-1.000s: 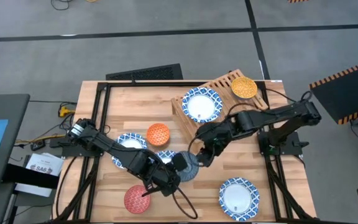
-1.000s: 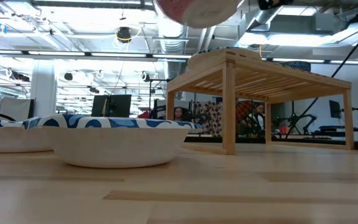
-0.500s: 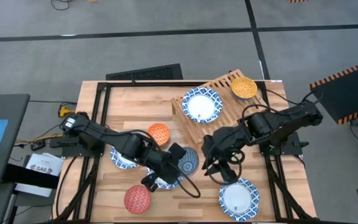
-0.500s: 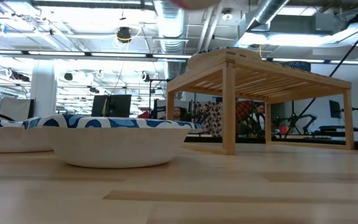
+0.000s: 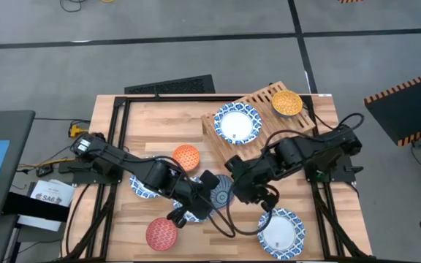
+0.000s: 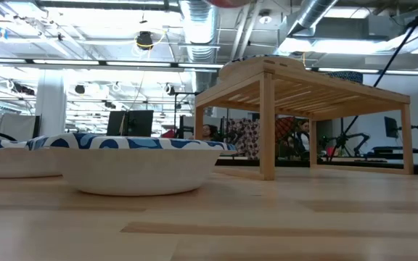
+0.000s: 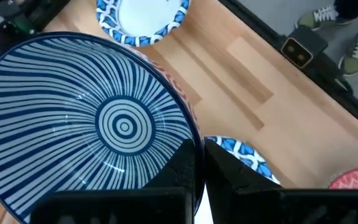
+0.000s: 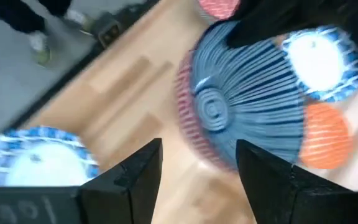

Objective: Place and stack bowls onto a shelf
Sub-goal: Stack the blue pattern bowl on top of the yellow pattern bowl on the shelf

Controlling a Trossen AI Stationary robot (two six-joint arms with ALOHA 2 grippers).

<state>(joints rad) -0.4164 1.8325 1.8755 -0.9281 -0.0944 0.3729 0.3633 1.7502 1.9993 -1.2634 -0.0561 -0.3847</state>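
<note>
The left tool pinches the rim of the blue-grey striped bowl between its closed fingers, as the left wrist view shows, and holds it in the air over the middle of the surface; the grip on the edge leaves the far side of the bowl free, which reads as an offer to the other arm. The right tool sits just beside that free side with its fingers spread wide and nothing between them, the bowl lying straight ahead in the right wrist view, so a handover looks likely, since the shelf lies at the far right corner, nearer the right arm. The shelf already carries a wide blue-and-white bowl and a small yellow bowl, set apart. Waiting on the surface are an orange bowl, a red bowl, a blue-rimmed bowl near the front right, and another blue-rimmed bowl partly under the left arm. The left arm reaches low and long from the left edge toward centre; the right arm folds in from the right, elbow bent, wrist turned toward the bowl
</note>
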